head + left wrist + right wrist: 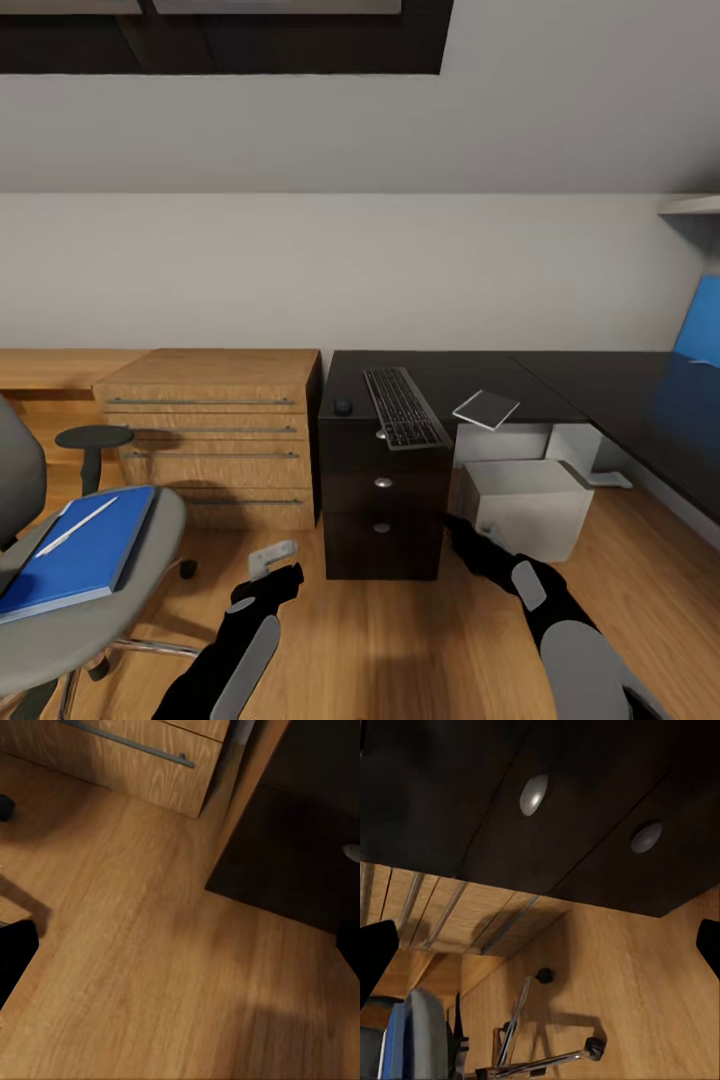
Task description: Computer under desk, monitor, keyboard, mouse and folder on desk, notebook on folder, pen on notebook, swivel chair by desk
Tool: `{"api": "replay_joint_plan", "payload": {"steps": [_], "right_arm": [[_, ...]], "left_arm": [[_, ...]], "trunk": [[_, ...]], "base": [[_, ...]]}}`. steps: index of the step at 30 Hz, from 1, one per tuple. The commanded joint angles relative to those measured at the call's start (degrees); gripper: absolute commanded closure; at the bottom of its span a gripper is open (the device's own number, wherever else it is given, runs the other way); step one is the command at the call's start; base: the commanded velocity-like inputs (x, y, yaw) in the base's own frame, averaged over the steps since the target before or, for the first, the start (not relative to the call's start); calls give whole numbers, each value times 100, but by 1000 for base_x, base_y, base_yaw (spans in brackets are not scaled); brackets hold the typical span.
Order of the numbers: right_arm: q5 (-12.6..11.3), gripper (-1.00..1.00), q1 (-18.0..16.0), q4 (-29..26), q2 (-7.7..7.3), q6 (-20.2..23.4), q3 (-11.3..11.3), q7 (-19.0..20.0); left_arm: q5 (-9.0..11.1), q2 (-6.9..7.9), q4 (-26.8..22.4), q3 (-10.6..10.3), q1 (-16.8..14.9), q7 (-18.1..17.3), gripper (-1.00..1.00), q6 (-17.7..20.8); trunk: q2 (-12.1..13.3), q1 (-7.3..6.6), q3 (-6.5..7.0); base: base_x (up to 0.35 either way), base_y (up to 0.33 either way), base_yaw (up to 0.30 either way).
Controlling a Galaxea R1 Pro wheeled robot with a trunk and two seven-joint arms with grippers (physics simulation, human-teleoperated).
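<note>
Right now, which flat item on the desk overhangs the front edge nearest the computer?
The notebook, pale grey-white, tilted over the desk edge above the computer. The keyboard sits further left, over the drawers.

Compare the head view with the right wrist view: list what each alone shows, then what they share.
Head view alone: the keyboard, the mouse and the notebook on the desk, the computer under it, a white pen lying on the folder, and the left gripper.

Right wrist view alone: the swivel chair's under-seat mechanism seen from low down.

Shared: the dark drawer unit with round silver knobs, the light wooden shelving, the wood floor, the chair's chrome base and casters, and the blue folder on the grey seat.
</note>
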Motion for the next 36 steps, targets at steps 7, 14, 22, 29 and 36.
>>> {"api": "replay_joint_plan", "payload": {"steps": [7, 14, 22, 29, 36], "right_arm": [[-289, -100, 4, 55, 54, -33, -13, 550], [-273, -100, 57, 25, 91, -232, -19, 856], [-293, -100, 66, 8, 57, -134, -12, 781], [-328, -100, 66, 2, 71, -136, -23, 965], [-343, -100, 66, 4, 135, -135, -28, 1190]], "left_arm": [[60, 308, 8, -55, -4, 45, -100, 38], [85, 170, 263, -261, 3, 23, -100, -5], [49, 68, 520, -282, 5, 29, -100, -21], [51, 64, 746, -281, 5, 29, -100, -21], [51, 63, 908, -281, 5, 32, -100, -21]], "trunk": [[-44, 22, -25], [-4, 0, -7], [316, -176, 137], [597, -330, 262], [878, -483, 388]], "base": [[0, 0, 0], [0, 0, 0], [0, 0, 0], [0, 0, 0], [0, 0, 0]]}}
